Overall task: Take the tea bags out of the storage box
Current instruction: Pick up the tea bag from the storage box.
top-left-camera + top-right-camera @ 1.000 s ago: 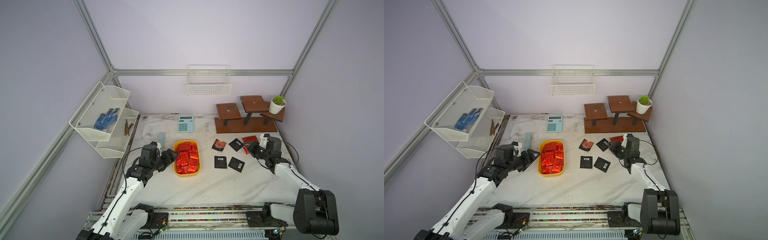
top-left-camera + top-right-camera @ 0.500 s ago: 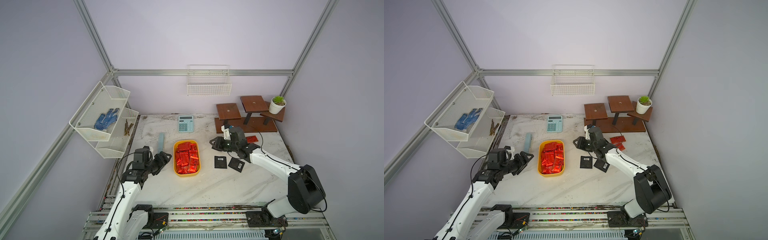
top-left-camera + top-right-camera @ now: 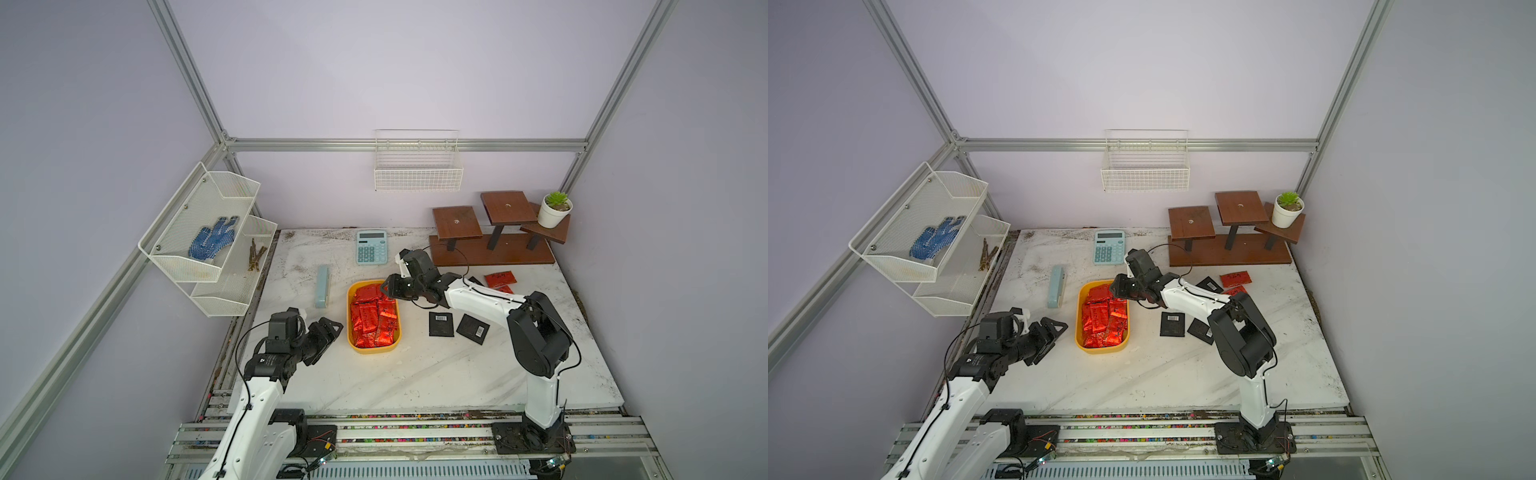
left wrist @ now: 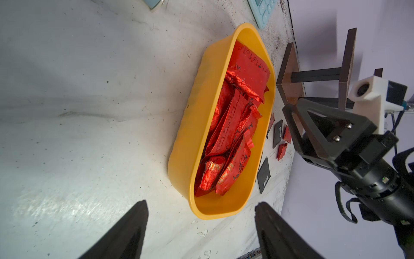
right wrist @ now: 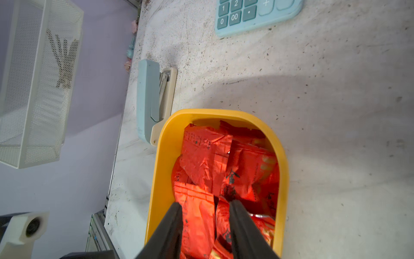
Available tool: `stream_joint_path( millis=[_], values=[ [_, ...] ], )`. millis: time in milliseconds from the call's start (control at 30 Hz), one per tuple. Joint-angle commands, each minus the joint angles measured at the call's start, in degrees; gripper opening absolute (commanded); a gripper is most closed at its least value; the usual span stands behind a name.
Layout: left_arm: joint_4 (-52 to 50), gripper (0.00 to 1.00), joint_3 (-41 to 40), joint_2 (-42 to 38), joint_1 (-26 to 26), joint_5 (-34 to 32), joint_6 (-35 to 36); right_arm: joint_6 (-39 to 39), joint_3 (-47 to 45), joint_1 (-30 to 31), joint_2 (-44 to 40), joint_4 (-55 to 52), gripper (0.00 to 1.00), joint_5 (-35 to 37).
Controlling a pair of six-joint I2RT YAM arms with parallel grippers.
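Over the storage box rim, right end effector hangs spread above tea bags.

One storage box, one calculator, one stapler, three visible black sachets.

The right gripper leaves the table well to the right of the storage box and swings across to hang over the box's far end, jaws partly apart above the red tea bags. The left gripper, a second ago close against the box's left rim, draws back beside its near-left corner and stands clear of it
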Motion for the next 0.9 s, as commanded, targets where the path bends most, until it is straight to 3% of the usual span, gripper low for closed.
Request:
stream_joint_path(
  millis=[0,567,667,867],
  values=[
    [1.34,0.78,-0.24,-1.08,0.46,1.13,-0.73,-0.77,3.28,0.09,2.20,-2.17,0.40,1.60],
    [0.08,0.79,-1.12,-1.76,0.72,2.19,0.41,1.01,10.47,1.99,10.64,-2.88,0.37,0.62],
    [-0.44,0.79,-1.12,-2.10,0.80,2.17,0.50,2.34,10.27,2.04,11.09,-1.07,0.29,-0.59],
    [-1.58,0.79,-0.58,-2.82,0.95,2.10,0.53,4.59,8.55,1.96,9.55,2.03,0.02,-2.93]
  ],
)
